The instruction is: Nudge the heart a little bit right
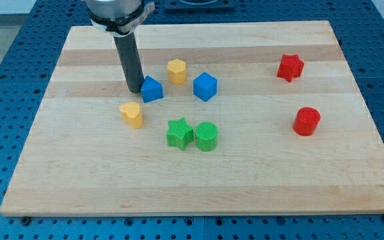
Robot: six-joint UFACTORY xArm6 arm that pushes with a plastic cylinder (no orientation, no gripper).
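The yellow heart (131, 115) lies left of the board's middle. My tip (134, 91) rests on the board just above the heart towards the view's top, a short gap away from it. The tip is right beside the left side of a blue triangular block (152, 89), touching or nearly touching it. The rod rises to the arm's end at the view's top.
A yellow hexagon (177, 71) and a blue cube (205, 86) lie right of the tip. A green star (179, 133) and green cylinder (206, 137) sit lower right of the heart. A red star (290, 67) and red cylinder (306, 121) lie far right on the wooden board (79, 180).
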